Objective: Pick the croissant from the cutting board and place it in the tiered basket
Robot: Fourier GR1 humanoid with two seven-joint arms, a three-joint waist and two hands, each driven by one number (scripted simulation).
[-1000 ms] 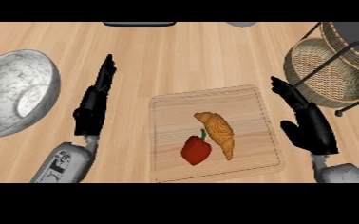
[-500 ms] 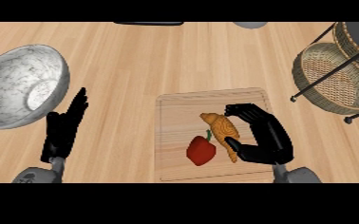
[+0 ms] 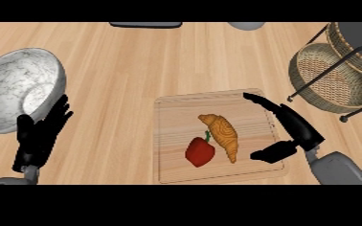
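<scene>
Lying on the cutting board (image 3: 176, 119), long axis running away from the robot, the croissant (image 3: 222, 136) sits just left of the right hand (image 3: 295, 130) (fingers (image 3: 265, 104) spread, empty).

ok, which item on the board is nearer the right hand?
The croissant: tan, lying between the red pepper and the open right hand. The pepper sits on its far side.
</scene>
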